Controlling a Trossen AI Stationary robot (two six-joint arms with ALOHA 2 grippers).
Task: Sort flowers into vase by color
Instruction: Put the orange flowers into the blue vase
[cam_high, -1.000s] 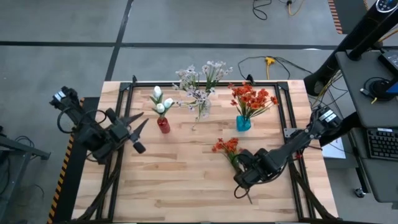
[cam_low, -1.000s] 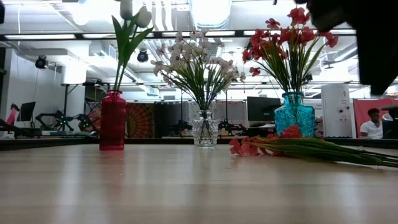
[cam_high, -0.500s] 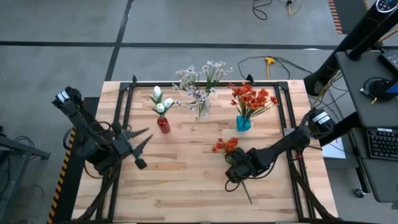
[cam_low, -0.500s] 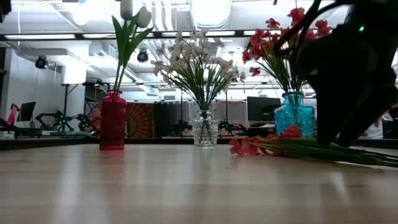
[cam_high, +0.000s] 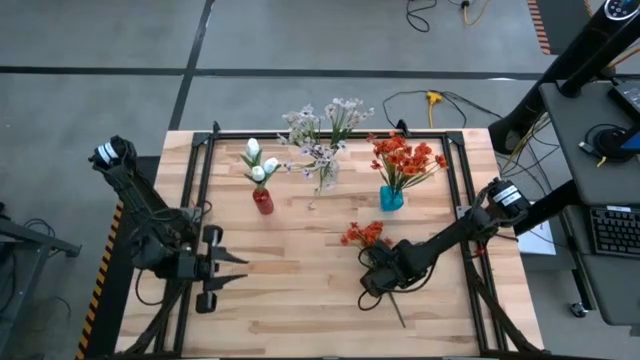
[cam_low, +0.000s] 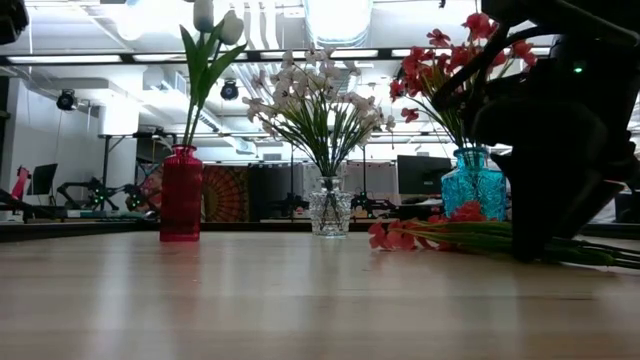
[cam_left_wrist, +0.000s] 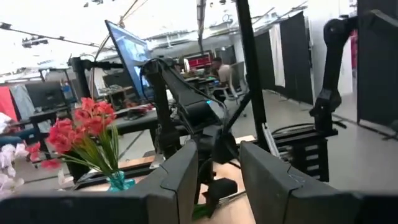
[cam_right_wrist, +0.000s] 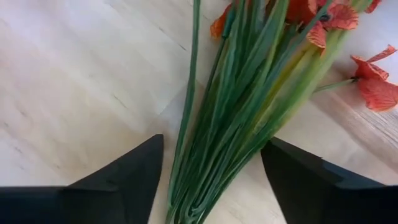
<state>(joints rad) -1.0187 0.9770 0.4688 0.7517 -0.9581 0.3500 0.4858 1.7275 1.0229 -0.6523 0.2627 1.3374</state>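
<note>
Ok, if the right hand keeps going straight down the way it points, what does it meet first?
The loose orange-red flower's green stalks, lying on the table directly between the right hand's open fingers. Judging by the wrist view, nothing else sits in that line before the wood.

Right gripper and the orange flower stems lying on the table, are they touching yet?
Apart. The right wrist view shows the right gripper with fingers spread either side of the orange flower stems, bare table visible between each finger and the stalks.

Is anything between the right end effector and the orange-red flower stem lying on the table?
Nothing visible. The right end effector is open directly over the loose orange-red flower's green stalks, one finger on either side, with only bare wooden table around them.
</note>
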